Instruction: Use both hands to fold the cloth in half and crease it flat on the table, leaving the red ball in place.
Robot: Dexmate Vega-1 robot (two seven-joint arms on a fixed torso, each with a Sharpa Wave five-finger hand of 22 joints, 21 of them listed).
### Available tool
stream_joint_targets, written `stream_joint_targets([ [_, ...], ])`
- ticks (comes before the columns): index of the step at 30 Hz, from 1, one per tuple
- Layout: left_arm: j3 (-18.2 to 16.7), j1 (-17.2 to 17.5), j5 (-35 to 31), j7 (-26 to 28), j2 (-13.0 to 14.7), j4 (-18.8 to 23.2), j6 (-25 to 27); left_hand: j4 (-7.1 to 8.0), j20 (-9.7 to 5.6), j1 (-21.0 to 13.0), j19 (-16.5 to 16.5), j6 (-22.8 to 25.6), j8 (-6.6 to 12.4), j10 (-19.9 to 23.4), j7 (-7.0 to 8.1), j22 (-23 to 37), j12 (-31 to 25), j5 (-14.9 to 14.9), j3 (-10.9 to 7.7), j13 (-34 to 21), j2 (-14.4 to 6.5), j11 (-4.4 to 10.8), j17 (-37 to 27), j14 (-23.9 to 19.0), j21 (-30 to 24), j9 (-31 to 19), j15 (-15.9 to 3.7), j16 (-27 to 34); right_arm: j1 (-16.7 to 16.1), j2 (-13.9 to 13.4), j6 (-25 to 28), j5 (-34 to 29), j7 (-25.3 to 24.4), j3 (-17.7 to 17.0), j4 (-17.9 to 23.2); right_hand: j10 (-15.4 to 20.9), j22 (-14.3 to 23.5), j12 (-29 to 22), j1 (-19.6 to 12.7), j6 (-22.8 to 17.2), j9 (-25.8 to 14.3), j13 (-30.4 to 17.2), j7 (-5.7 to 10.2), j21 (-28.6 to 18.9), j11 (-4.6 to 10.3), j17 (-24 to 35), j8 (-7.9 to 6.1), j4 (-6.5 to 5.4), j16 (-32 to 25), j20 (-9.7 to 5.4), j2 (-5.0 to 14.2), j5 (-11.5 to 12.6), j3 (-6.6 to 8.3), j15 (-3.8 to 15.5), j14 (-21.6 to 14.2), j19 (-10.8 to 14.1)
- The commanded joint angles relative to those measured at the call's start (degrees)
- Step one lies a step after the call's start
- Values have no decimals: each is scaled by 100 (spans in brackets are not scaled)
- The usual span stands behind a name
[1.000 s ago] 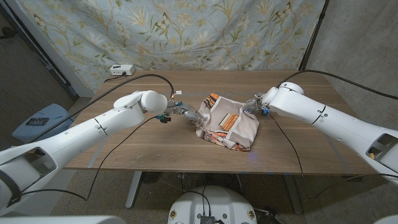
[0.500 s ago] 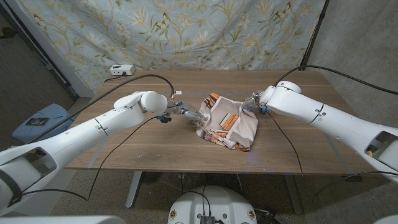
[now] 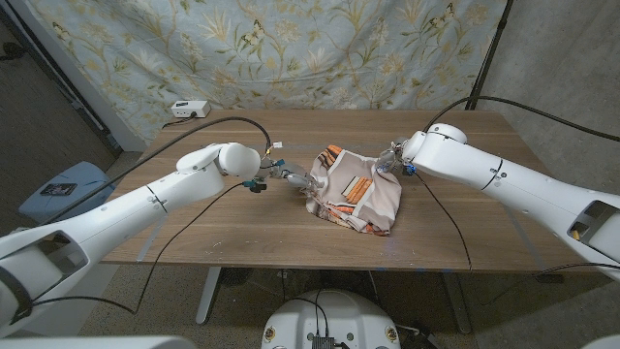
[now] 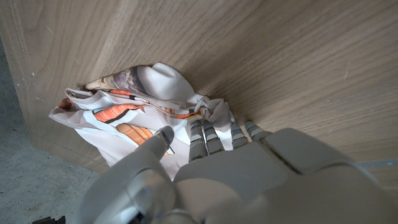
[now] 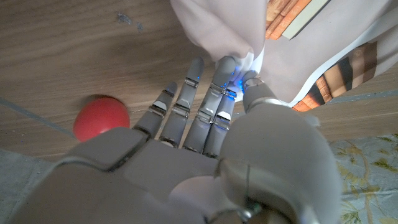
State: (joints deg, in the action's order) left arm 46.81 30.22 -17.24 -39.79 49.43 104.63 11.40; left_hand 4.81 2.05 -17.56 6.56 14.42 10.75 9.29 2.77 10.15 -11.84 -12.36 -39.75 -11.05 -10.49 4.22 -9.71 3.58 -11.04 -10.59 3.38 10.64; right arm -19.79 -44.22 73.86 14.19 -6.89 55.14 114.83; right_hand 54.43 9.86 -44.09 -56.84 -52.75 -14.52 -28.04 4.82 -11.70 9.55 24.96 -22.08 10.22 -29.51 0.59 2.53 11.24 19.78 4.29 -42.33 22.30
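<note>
The cloth (image 3: 355, 190), white with orange and brown print, lies bunched at the middle of the wooden table (image 3: 232, 228). My left hand (image 3: 296, 179) pinches its left edge. In the left wrist view my left hand (image 4: 208, 165) has thumb and fingers closed on a gathered fold of the cloth (image 4: 140, 102). My right hand (image 3: 392, 163) grips the cloth's far right corner. In the right wrist view my right hand (image 5: 214, 134) pinches a white corner of the cloth (image 5: 224, 31), and the red ball (image 5: 101, 117) sits on the table just beside its outer fingers.
A white box (image 3: 189, 109) with a cable sits at the table's far left corner. Black cables (image 3: 194, 218) trail from my left arm across the table's left half. A blue bin (image 3: 60, 189) stands on the floor to the left.
My right hand has shifted slightly left and toward the far side with the cloth's corner in it. My left hand has kept its place and its hold.
</note>
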Motion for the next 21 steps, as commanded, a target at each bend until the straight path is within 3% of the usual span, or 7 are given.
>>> stream_joint_targets([
  [1, 9, 10, -10, 12, -5, 9, -22, -33, -1, -17, 28, 0, -14, -1, 39, 8, -14, -7, -2, -9, 8, -14, -11, 1, -58, -4, -12, -14, 67, -14, 82, -72, -53, 95, 50, 73, 1, -51, -274, -85, -23, -51, 28, 9, 37, 80, -78, 26, -72, -39, 47, 20, 62, 906, -103, 71],
  [8, 18, 22, 7, -3, -23, 22, 11, -49, -1, -22, 25, -15, -18, -6, 43, 7, -12, -4, -1, -9, 12, -15, -9, -1, -59, -4, -17, -15, 5, 15, -69, -98, -54, 102, -107, 150, 2, -77, -356, -141, -21, -47, 41, 3, 65, 108, -109, -15, -106, -57, 56, -7, 26, 899, -163, 118],
  [21, 40, 67, 3, 20, -37, 84, 78, -80, -2, -32, 21, -16, -15, -21, 54, 6, -6, 1, 4, -9, 22, -9, -7, -4, -60, -4, -22, -18, 279, -9, -70, -242, 145, 329, -112, 249, 3, -129, -564, -273, -14, -87, 102, -3, 117, 211, -184, -14, -187, -85, 74, -23, 10, 915, -330, 198],
])
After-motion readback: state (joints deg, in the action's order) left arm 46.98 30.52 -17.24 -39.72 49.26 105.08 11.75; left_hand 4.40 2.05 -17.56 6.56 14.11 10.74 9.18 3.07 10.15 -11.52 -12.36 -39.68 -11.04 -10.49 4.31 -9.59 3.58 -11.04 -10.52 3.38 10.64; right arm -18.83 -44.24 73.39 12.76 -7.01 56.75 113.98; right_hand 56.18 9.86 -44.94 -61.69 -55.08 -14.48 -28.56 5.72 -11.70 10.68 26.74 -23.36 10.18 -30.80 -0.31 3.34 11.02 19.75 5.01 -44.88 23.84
